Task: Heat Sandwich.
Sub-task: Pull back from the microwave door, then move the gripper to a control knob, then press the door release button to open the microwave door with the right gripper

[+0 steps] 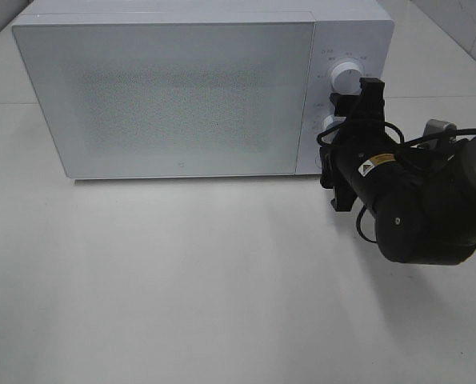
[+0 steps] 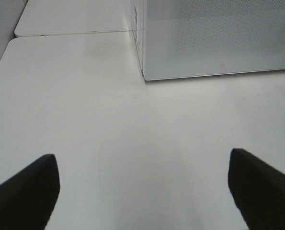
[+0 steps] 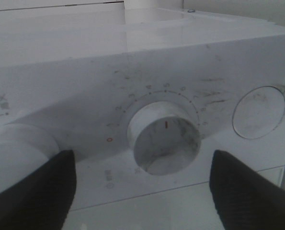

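Note:
The sandwich is out of view. A white microwave [image 1: 174,88] stands at the back of the table with its door shut. My right gripper [image 1: 342,132] is open in front of the control panel, its fingers [image 3: 247,191] apart on either side of the lower timer dial [image 3: 164,139] and not touching it. The upper dial [image 1: 346,78] sits just above. My left gripper [image 2: 142,191] shows only in the left wrist view. It is open and empty over bare table, short of the microwave's front left corner [image 2: 143,76].
A round push button [image 3: 258,112] sits beside the timer dial on the panel. The white table [image 1: 182,288] spreads in front of the microwave. A seam between table tops [image 2: 75,33] runs behind on the left.

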`<state>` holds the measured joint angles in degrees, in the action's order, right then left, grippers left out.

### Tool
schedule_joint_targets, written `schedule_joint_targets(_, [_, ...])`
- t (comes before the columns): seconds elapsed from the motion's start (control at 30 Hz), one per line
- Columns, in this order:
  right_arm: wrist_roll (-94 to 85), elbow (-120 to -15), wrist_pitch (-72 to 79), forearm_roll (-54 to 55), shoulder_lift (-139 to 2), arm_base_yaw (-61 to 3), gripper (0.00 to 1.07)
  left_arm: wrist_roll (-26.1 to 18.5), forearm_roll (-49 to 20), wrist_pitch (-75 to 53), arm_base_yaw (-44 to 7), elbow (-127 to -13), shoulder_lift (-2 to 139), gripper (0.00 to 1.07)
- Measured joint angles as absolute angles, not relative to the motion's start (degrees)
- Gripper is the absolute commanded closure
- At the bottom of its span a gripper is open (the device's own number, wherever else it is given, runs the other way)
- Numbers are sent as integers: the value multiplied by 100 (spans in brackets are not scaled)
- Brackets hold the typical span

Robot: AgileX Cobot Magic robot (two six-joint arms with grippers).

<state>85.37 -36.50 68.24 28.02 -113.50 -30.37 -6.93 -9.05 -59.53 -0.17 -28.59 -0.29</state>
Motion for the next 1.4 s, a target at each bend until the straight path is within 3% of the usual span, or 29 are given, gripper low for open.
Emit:
schedule_joint_targets(0.3, [8526,-3071,6635,2532,-10766,-3037,31,-693,-905,-5953,-17,-2859,-29,17])
schedule_joint_targets(0.7, [7764,-2744,4589,2080,-9557,-3037,31,-693,-905,-5953,-17,-2859,-29,17])
schedule_joint_targets(0.93, [6291,-2727,3335,2086,-8749,-2968,31,-693,-905,-5953,-17,-2859,-29,17])
schedule_joint_targets(1.4, [2647,-3489,-80,1965,-7689,-2200,31,-688,-905,-5953,-17,-2859,-29,17])
